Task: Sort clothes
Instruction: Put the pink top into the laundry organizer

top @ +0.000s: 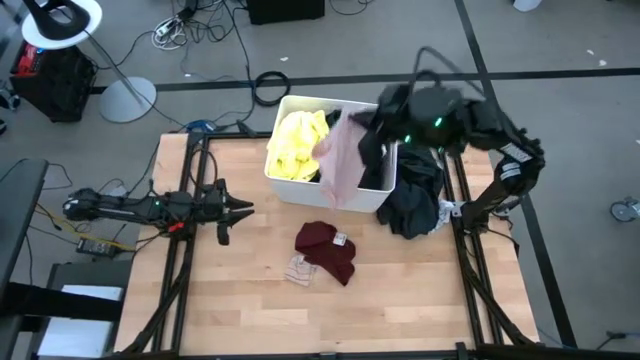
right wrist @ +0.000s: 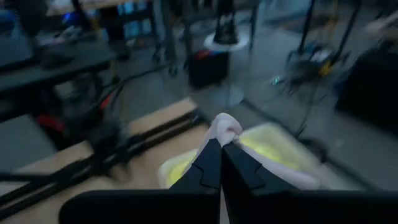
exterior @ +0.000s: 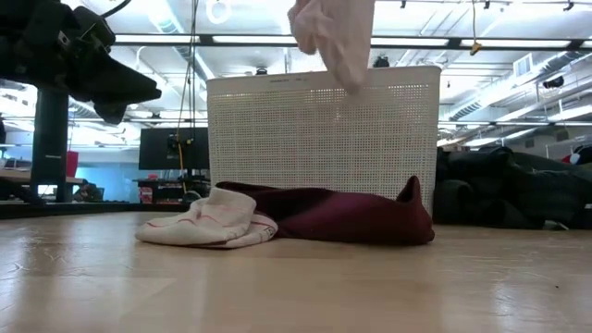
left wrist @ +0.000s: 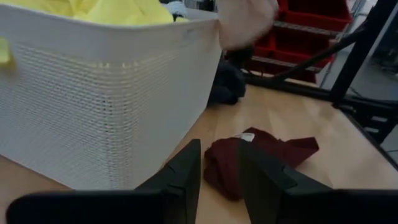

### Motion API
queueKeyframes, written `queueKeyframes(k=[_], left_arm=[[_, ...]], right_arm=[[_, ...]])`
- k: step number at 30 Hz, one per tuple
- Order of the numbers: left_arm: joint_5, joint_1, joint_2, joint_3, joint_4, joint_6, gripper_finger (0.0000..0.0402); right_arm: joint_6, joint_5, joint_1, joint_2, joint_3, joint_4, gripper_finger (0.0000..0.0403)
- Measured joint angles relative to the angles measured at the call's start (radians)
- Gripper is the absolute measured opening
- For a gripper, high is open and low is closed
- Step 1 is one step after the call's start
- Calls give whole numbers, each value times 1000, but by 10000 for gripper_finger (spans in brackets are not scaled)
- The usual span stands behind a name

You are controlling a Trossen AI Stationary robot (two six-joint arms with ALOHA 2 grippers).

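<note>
1. nearest the low camera, a white-striped cloth (exterior: 211,225) lies on the bench (exterior: 296,287), touching a maroon garment (exterior: 342,215) on its right.
2. right pincer (right wrist: 220,144) is clamped shut on a bunched fold of a salmon pink garment (top: 340,160), held in the air above the white bin (top: 372,196).
3. that pink cloth hangs down over the bin's near wall; in the low view its end (exterior: 335,35) dangles just below the bin's rim.
4. inside the bin, on the nine o'clock side, sits a yellow garment (top: 296,145).
5. outside the bin at its three o'clock side, a heap of black clothes (top: 415,198) rests at the bench edge, touching the bin.
6. from above, the maroon garment (top: 328,250) lies at six o'clock from the bin, apart from it, with the striped cloth (top: 300,268) at its eight o'clock.
7. left pincer (top: 240,208) waits at nine o'clock of the bench, fingers (left wrist: 186,174) parted with nothing between them, pointing toward the bin.
</note>
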Motion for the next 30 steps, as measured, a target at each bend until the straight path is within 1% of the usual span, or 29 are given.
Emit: queueKeyframes(k=[3,5,8,10,14,16,20,24,28,30], left_arm=[[-7,-8,35,0,8,0,106],[-7,-12,51,0,16,0,106],[-7,-14,62,0,28,0,106],[-8,-13,62,0,33,0,106],[-8,-13,61,0,47,0,106],[-8,-13,61,0,47,0,106],[-8,-13,61,0,46,0,106],[-8,-13,61,0,44,0,106],[-8,-13,61,0,51,0,106],[-8,-13,61,0,54,0,106]], right_arm=[[-112,8,-77,-24,0,45,0],[-182,31,-131,-30,0,60,0],[-239,24,-213,-29,0,55,0],[-250,-5,-267,-25,0,10,0],[-230,-104,-356,8,-4,-141,0],[-217,-161,-383,27,-27,-187,0],[-214,-265,-419,48,-147,-193,0],[-189,-329,-432,58,-323,-156,0],[-151,-371,-439,57,-511,-87,0],[-150,-424,-442,57,-598,-25,1]])
